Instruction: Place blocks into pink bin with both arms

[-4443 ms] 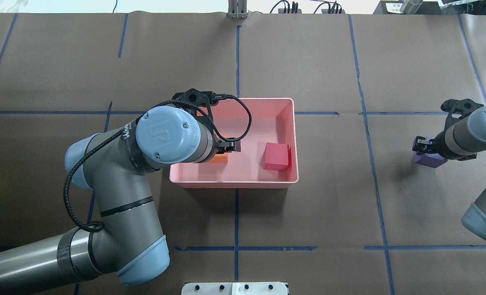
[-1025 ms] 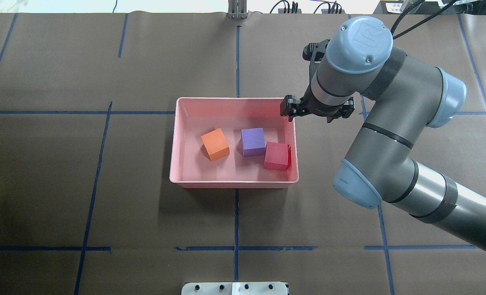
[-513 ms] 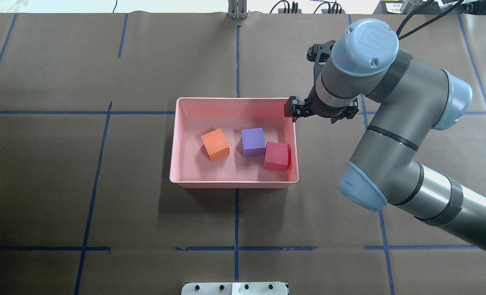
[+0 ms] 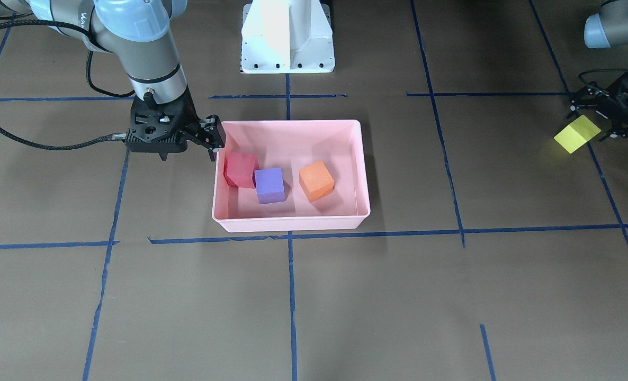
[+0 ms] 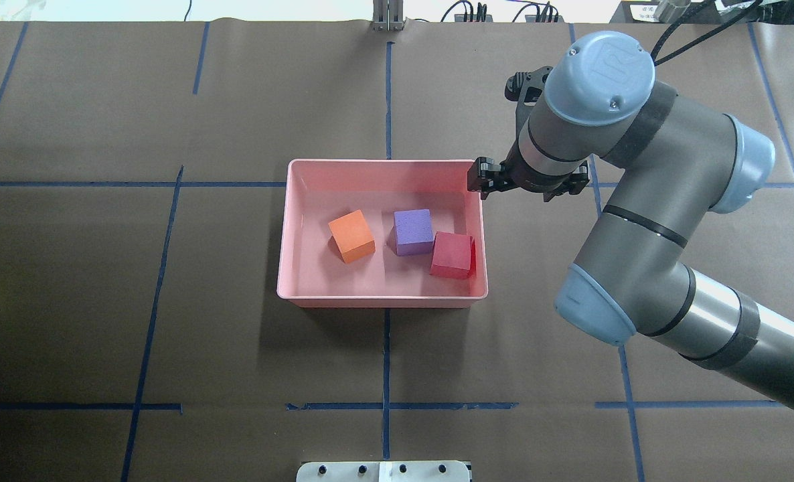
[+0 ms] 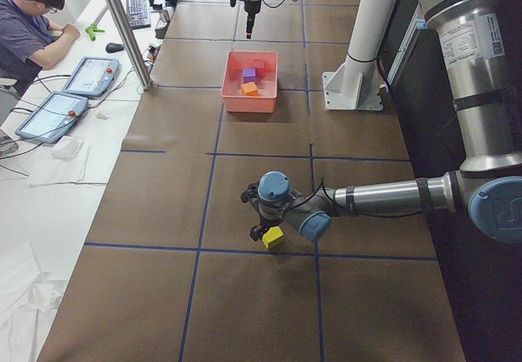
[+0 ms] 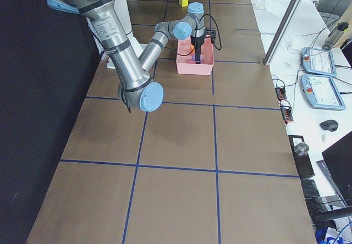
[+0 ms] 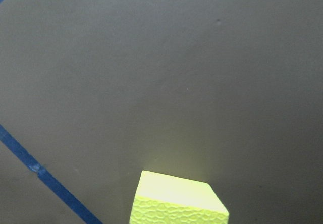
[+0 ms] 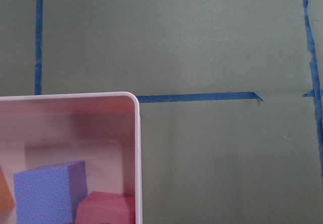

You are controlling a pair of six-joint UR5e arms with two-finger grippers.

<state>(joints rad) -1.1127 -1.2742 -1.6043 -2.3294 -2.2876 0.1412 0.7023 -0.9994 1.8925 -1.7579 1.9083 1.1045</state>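
Largest of all, a brown paper-covered table (image 5: 169,301) crossed by blue tape lines. Over its right half, a grey tubular right arm (image 5: 638,201) with light-blue joint caps, bent at the elbow and ending above the tray's far right corner. Far out on the robot's left side, the matching grey left arm (image 6: 391,195), stretched low along the table. Near the table's middle, a shallow rectangular pale-pink plastic bin (image 5: 381,299) with sloped walls and a rolled rim. Above that bin's far right corner, the black two-finger right gripper (image 4: 187,153): jaws spread wide and empty, one finger over the rim, the other outside the bin above the paper. At the left arm's end, the black two-finger left gripper (image 4: 595,119), low over a small yellow foam cube (image 4: 577,134) that lies well apart from the bin; its jaws spread wide and empty above the cube. Inside the bin, on its floor, three more: a small orange foam cube (image 5: 351,235) toward the robot's left, standing near but apart from the next; a small purple foam cube (image 5: 414,231) in the middle; a small red foam cube (image 5: 452,255) close to the right wall, its corner against the purple foam cube.
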